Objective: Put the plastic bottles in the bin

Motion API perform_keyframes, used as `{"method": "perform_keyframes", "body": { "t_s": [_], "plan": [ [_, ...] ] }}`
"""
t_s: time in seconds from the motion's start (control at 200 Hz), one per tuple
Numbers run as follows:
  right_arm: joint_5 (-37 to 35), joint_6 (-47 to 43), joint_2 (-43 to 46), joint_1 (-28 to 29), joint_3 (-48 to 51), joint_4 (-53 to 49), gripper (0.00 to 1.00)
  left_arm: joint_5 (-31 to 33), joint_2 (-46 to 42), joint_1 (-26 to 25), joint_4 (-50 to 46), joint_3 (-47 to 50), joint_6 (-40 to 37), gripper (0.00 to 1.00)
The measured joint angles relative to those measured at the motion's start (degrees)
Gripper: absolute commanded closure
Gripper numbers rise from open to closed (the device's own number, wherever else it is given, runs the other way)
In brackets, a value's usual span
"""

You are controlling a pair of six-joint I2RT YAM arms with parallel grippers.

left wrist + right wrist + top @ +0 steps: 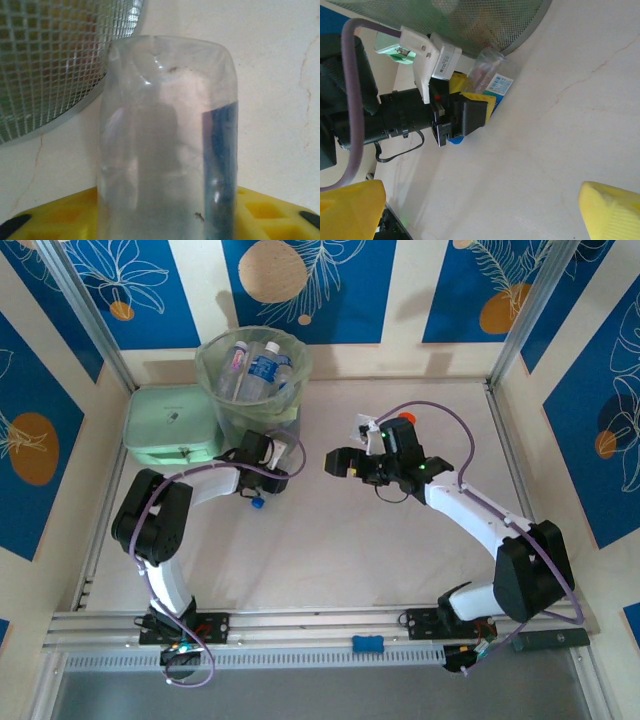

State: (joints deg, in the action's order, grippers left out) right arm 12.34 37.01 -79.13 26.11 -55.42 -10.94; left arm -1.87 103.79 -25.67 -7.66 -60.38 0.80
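With the left pincer (268, 476) clamped on a clear blue-labelled plastic bottle (167, 140) just beside the round grey-green bin (240, 412) and the right pincer (340, 462) gaping empty, the grasp looks made and lifting over the rim should follow.

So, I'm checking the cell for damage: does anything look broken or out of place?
Hairline cracks run across the pale tabletop near the round grey-green mesh bin. The clear blue-labelled plastic bottle lies on its side in the half-open left gripper.

Lab test cell; aluminium frame rails (300, 625); blue patterned wall panels (350, 300)
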Motion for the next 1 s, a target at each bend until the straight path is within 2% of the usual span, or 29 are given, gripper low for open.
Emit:
{"method": "perform_keyframes", "body": {
  "t_s": [0.09, 0.28, 0.615, 0.835, 0.995],
  "plan": [
    [-0.1, 0.5, 0.4, -0.5, 1.0, 0.1, 0.01, 0.2, 0.0, -0.7, -0.5, 0.0, -0.1, 0.63],
    [-0.1, 1.1, 0.6, -1.2, 2.0, 1.1, 0.01, 0.0, -3.1, -1.7, -0.7, 1.6, 1.4, 0.65],
    [1.2, 2.3, 0.5, -1.8, 2.8, 5.3, 0.01, -2.0, -23.8, -2.0, -1.4, 9.5, 8.1, 0.66],
    [1.9, 3.0, -0.1, -2.8, 3.2, 7.9, 0.01, -5.0, -35.4, -2.2, -4.3, 9.6, 10.3, 0.67],
    [2.9, 3.7, -0.7, -3.7, 4.2, 9.7, 0.01, -6.7, -40.6, -2.2, -6.6, 7.5, 11.3, 0.69]
  ]
}}
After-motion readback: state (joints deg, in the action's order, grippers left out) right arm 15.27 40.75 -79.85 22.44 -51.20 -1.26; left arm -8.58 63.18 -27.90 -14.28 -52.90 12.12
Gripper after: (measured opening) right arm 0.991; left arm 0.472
